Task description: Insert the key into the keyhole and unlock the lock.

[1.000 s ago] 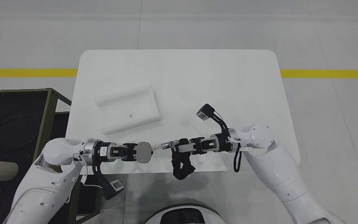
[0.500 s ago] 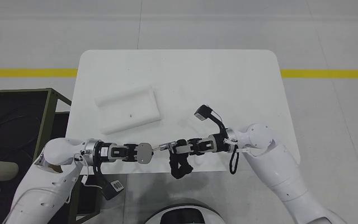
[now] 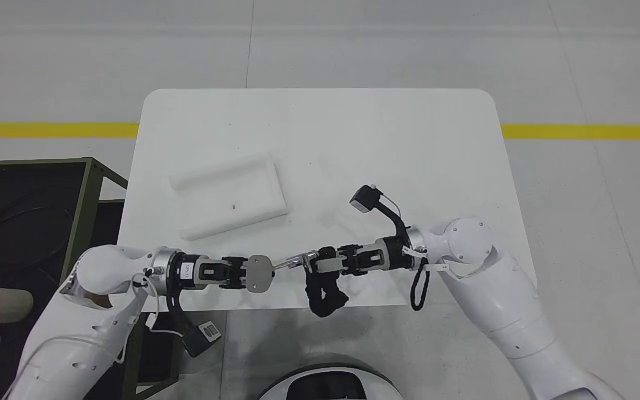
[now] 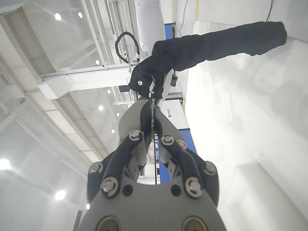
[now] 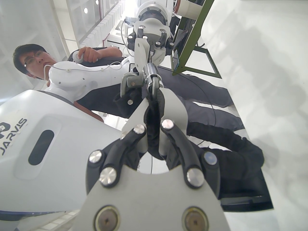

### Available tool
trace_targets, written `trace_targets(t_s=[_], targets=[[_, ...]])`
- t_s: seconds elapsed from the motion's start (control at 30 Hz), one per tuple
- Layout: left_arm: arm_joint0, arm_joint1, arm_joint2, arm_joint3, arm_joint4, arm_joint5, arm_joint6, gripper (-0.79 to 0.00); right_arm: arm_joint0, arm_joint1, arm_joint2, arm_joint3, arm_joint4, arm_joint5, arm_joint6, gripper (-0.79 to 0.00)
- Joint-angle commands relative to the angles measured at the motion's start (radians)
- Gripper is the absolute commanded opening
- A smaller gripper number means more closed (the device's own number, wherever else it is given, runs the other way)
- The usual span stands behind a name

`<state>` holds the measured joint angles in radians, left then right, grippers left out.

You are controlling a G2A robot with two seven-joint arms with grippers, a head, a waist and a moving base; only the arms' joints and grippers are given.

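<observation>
Bright, even overhead light; ceiling lamps (image 4: 57,16) flare in both wrist views, and soft shadows mottle the white tabletop (image 3: 400,130).

A white foam pad (image 3: 230,196) lies flat on the white table (image 3: 400,140).

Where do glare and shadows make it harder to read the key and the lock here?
Top view: even light, faint shadows on the table; the key shows small between the left gripper and the right gripper. Left wrist view: ceiling lamps flare, the table is washed out, the key is a dark edge-on line. Right wrist view: backlight blows out the background beyond the lock.
</observation>
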<state>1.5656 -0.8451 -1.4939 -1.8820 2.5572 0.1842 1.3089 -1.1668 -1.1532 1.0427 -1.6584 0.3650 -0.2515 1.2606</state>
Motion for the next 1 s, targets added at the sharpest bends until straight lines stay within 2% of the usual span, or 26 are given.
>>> trace_targets(t_s=[0.0,0.97], targets=[[0.0,0.0,0.0,-0.001,0.001,0.001,-0.001,-0.785,0.001,0.0,-0.003,0.0,-0.004,0.001,-0.002,-0.785],[-0.015,0.004,0.017,0.006,0.005,-0.005,-0.002,-0.785,0.033,0.003,-0.039,-0.003,-0.025,-0.003,0.004,-0.785]])
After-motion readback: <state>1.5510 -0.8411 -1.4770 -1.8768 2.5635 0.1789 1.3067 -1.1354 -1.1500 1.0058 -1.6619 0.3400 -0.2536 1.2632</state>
